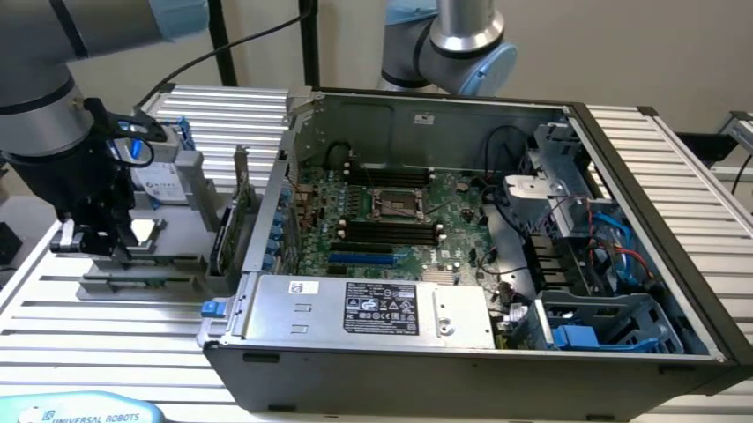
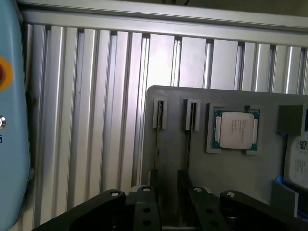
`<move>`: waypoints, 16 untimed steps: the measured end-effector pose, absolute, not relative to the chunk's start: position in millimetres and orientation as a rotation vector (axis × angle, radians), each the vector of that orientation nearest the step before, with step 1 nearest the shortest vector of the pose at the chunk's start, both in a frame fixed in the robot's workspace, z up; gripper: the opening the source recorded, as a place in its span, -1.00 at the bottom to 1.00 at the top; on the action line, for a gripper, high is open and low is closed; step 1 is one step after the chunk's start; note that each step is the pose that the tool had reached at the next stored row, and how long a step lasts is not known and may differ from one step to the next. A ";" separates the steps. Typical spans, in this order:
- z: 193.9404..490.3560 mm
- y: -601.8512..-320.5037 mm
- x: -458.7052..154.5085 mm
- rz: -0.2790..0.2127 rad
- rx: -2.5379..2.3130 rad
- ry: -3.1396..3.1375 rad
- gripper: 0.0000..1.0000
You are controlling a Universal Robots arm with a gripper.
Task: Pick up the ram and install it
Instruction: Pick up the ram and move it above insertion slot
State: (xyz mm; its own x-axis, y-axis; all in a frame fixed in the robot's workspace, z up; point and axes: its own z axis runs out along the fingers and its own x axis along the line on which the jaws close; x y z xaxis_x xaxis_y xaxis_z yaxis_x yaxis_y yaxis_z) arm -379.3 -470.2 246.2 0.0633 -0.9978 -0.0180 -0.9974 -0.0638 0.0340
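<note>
**Open gripper poised over the ram in its tray**

I saw the gripper (image 2: 168, 182) hang low over the grey tray (image 2: 231, 178), beside the open case (image 1: 471, 110) on the exterior view's left. Its two black fingers (image 2: 153, 183) stood partly open and held nothing.

The ram (image 2: 157, 144) stood on edge in a slotted holder on the tray, showing as a thin dark line that ran from the holder to the fingertips. A second stick (image 2: 188, 144) stood parallel to it in the neighbouring holder. Each stick seemed to line up with one finger. I could not tell whether either finger touched a stick.

The tray was matte grey with a rounded corner. A square silver chip (image 2: 236, 130) with a green rim lay flat in a pocket near the sticks. The table (image 2: 96, 96) was ribbed aluminium, bright and grooved. A green card (image 1: 239, 211) stood upright between tray and case. The case was dull sheet metal.
</note>
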 end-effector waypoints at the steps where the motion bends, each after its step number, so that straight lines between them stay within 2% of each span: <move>1: 244.3 -471.1 -378.2 -0.057 2.281 -2.141 -0.39; 16: 217.1 -478.2 -370.6 -0.057 2.282 -2.141 -0.39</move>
